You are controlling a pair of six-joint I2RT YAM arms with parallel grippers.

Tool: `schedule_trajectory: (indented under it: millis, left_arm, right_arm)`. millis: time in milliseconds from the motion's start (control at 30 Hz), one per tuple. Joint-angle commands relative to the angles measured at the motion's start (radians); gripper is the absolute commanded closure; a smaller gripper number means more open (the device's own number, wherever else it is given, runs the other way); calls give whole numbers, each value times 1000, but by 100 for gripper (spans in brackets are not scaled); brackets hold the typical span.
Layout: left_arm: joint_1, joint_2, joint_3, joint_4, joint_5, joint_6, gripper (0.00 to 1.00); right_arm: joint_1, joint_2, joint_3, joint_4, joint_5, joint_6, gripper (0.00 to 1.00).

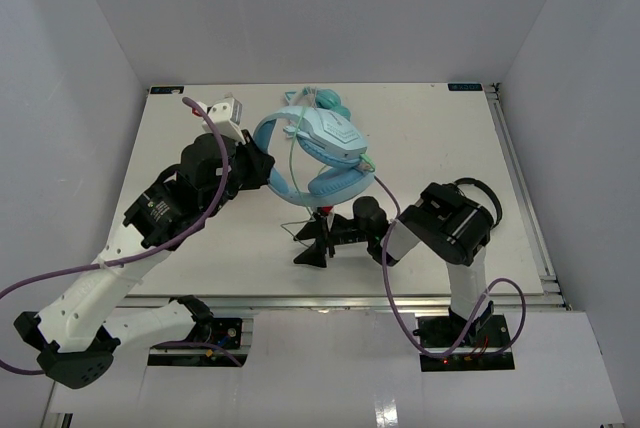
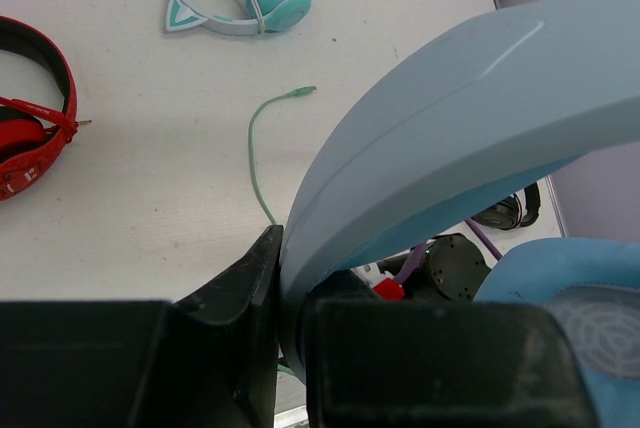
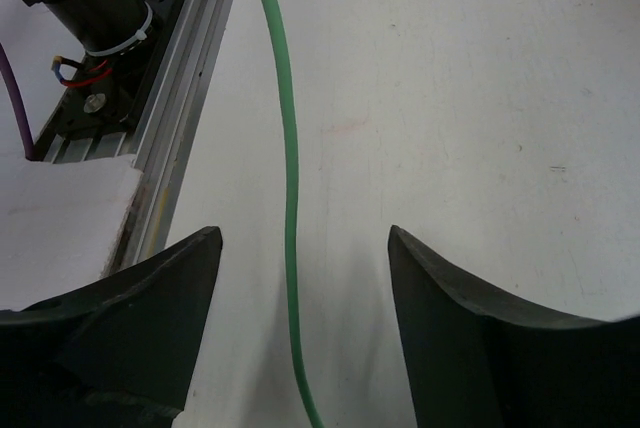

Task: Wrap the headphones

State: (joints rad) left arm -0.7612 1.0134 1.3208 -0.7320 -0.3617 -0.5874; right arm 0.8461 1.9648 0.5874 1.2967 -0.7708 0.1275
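The right gripper (image 3: 300, 238) sat low over the counter (image 3: 480, 98) near the arm bases, its jaws spread. The pale-green cable (image 3: 289, 148) ran lengthwise through the gap and touched neither jaw. This arm was the nearer one to the loose cable. Beyond it, the left gripper (image 2: 290, 298) had its jaws pinching the headband (image 2: 450, 118) of the headphones (image 1: 325, 148), which were raised above mid-counter. The cable hung from the headphones toward the right jaws. Closing on it appeared to be the next action.
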Motion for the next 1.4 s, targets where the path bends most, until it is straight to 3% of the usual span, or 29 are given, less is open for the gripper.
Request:
schedule_trajectory:
  millis: [0,33,100,167,200,267,567,867,1033,1200,1267,1367]
  left_arm:
    - [0,-21,6,102,15,-31,100]
    - [0,-23,6,101,17,-31,100]
    - [0,-33,9,99,24,-26,100]
    - [-1,-49,13,75,33,-19,100]
    - [0,-56,25,47,32,-17,100]
    - [-1,-86,34,22,15,-15,100]
    - [-1,-162,124,-110,103,17,100]
    - [0,-170,69,-170,404,183,100]
    - [0,-152,23,-226,498,263,100]
    - [0,-106,-11,-316,365,305,100]
    - [0,-83,-27,-339,235,313,100]
    - [-1,-49,-36,-345,175,331,100]
  right_arm:
    - [16,63,62,343,2,72,32]
    - [14,79,73,354,6,90,36]
    - [1,99,86,361,19,122,57]
    - [-20,103,66,400,55,156,90]
    - [-44,97,22,475,94,191,92]
    - [-92,92,-17,575,133,253,92]
    - [-198,108,-20,589,188,395,92]
    - [-267,2,-7,538,151,448,92]
    - [-293,-153,31,320,107,402,92]
    - [-309,-351,40,-25,170,265,92]
    - [-309,-457,100,-319,203,163,92]
    - [-309,-526,178,-564,235,83,92]
